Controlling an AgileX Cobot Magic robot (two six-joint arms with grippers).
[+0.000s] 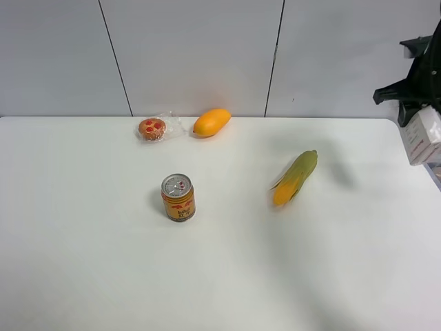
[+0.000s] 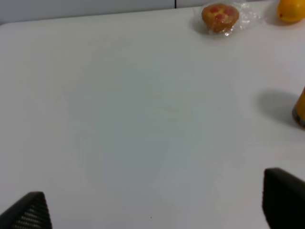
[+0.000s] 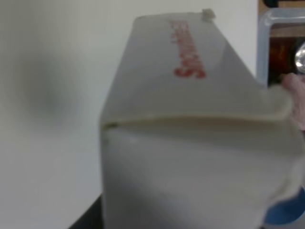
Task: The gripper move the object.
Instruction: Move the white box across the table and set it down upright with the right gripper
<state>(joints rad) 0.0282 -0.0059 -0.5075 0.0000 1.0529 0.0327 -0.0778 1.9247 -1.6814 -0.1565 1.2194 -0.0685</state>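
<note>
From the high camera, the white desk [image 1: 83, 262] carries four loose things: a wrapped muffin [image 1: 152, 128] and a mango [image 1: 211, 122] near the far edge, just beside each other; an orange-gold drink can [image 1: 178, 197] standing upright towards the middle; and a green-yellow corn cob [image 1: 296, 177] lying at a slant to the right of it, well apart from the can. At the far right edge of this view the right gripper [image 1: 413, 109] hangs from its black arm with the white carton [image 1: 422, 136] clamped in it. The carton is up off the desk, over the desk's right rim and tilted, with rows of small print faintly showing. The left arm is out of this view. In the left wrist view, the left gripper [image 2: 155, 207] hovers over bare desk with its two black fingers [image 2: 283, 200] spread wide apart and nothing between them. The muffin [image 2: 219, 16], the mango [image 2: 290, 9] and a sliver of the can [image 2: 300, 112] lie far ahead of it. In the right wrist view the carton [image 3: 190, 143] fills nearly everything, pressed close to the lens, with red lettering [image 3: 188, 47] on its far end. The fingers gripping it are mostly hidden. Beyond it lies pale desk, and a clear plastic bin [image 3: 281, 19] sits off to one side.
</note>
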